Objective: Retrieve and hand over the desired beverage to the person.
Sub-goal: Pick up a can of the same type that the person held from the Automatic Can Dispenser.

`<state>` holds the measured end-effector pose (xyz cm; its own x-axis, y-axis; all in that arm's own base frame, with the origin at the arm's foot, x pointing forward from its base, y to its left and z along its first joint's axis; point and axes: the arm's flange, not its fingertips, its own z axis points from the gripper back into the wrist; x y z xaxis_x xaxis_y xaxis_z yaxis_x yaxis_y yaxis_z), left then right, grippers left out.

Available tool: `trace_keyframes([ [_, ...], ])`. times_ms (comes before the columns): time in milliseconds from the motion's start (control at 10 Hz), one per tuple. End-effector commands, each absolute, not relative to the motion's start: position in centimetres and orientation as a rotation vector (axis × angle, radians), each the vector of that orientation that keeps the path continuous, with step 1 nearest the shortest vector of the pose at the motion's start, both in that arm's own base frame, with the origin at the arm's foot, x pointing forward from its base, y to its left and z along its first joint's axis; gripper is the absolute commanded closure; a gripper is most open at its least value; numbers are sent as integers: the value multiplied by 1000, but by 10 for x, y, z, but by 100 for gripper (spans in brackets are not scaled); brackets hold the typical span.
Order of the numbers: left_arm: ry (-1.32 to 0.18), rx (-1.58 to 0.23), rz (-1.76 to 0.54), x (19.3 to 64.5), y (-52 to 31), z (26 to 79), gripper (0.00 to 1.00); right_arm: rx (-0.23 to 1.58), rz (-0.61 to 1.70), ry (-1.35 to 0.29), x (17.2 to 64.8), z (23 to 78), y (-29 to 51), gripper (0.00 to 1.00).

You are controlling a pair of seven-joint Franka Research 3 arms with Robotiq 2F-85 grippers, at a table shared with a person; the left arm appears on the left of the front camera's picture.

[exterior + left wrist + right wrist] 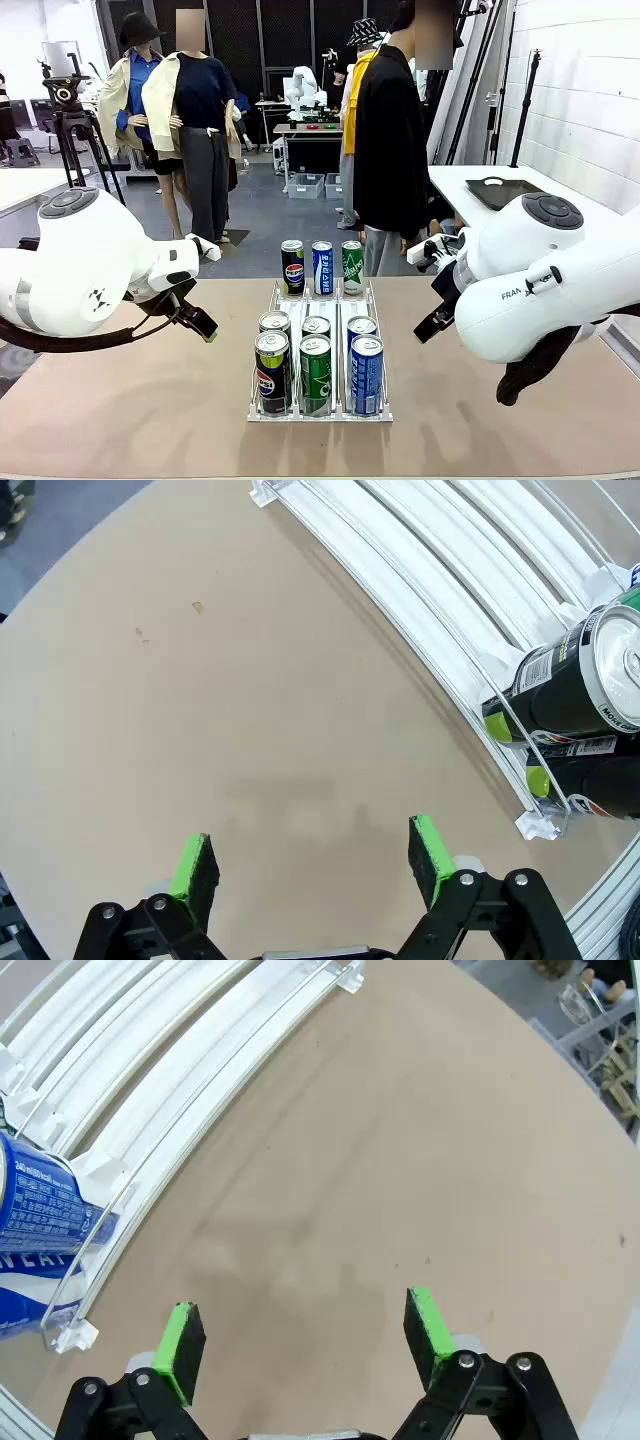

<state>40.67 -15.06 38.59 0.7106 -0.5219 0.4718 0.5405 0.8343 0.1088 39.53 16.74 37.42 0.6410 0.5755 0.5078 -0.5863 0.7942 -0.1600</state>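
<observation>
A white three-lane rack (320, 412) stands mid-table with several drink cans. At its front are a black Pepsi can (271, 372), a green can (315, 373) and a blue can (366, 373), with more cans behind them in each lane. Three more cans stand at the far end. The person (390, 150) in a black jacket stands beyond the far edge. My left gripper (203, 326) hovers left of the rack, open and empty (312, 858), near a black can (590, 680). My right gripper (430, 322) hovers right of the rack, open and empty (304, 1335), beside the blue can (40, 1210).
Bare tan tabletop (120, 400) lies on both sides of the rack. A white side table with a black tray (505, 192) stands at the back right. A camera tripod (75, 120) stands at the back left.
</observation>
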Motion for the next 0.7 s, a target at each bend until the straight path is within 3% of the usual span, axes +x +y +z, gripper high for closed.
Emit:
trace_keyframes([
  [0, -512, -40, -581, 407, -150, 386, 0, 21, 662, -572, 395, 374, 167, 0],
  [600, -512, -40, -581, 407, -150, 386, 0, 21, 662, -572, 395, 374, 167, 0],
])
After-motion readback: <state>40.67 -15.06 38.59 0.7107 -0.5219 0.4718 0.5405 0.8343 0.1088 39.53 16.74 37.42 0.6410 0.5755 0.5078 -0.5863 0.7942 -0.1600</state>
